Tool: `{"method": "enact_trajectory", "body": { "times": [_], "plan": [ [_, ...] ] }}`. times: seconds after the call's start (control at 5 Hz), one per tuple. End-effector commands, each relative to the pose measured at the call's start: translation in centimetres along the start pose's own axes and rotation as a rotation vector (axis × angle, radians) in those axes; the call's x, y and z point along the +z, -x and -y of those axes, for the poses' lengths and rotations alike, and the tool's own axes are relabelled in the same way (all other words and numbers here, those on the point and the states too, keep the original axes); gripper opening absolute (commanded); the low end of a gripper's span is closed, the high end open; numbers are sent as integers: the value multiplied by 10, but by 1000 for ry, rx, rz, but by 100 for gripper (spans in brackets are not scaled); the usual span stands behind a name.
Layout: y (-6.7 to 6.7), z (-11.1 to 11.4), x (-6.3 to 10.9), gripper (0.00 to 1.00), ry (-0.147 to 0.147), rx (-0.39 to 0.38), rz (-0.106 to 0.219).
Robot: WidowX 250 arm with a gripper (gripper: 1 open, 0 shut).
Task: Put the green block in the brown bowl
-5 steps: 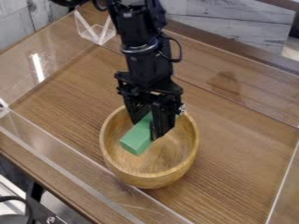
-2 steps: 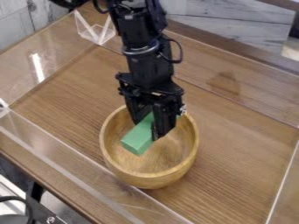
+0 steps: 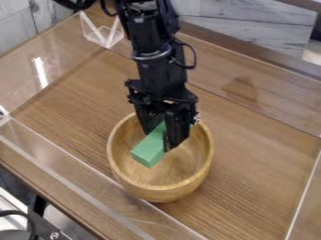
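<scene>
Single fixed view, raised and set off one corner of the wooden table (image 3: 75, 103), looking down at a slant across it, close enough that the brown bowl (image 3: 160, 180) sits low-centre, the arm's upper part cropped by the top edge

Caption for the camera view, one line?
Pincer shut on the green block, lowered inside the brown bowl.
</scene>
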State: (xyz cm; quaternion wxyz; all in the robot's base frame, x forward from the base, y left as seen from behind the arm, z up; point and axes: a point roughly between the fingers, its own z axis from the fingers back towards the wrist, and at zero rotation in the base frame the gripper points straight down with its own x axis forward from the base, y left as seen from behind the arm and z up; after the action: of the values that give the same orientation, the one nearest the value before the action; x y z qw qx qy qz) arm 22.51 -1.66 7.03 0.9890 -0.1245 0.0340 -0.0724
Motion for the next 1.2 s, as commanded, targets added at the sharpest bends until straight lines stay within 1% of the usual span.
{"method": "enact_trajectory", "body": {
  "times": [0.0,1.0],
  "plan": [
    [-6,1,7,0,-4,-12,35],
    [-8,-1,8,0,5,0,39]
  ]
}}
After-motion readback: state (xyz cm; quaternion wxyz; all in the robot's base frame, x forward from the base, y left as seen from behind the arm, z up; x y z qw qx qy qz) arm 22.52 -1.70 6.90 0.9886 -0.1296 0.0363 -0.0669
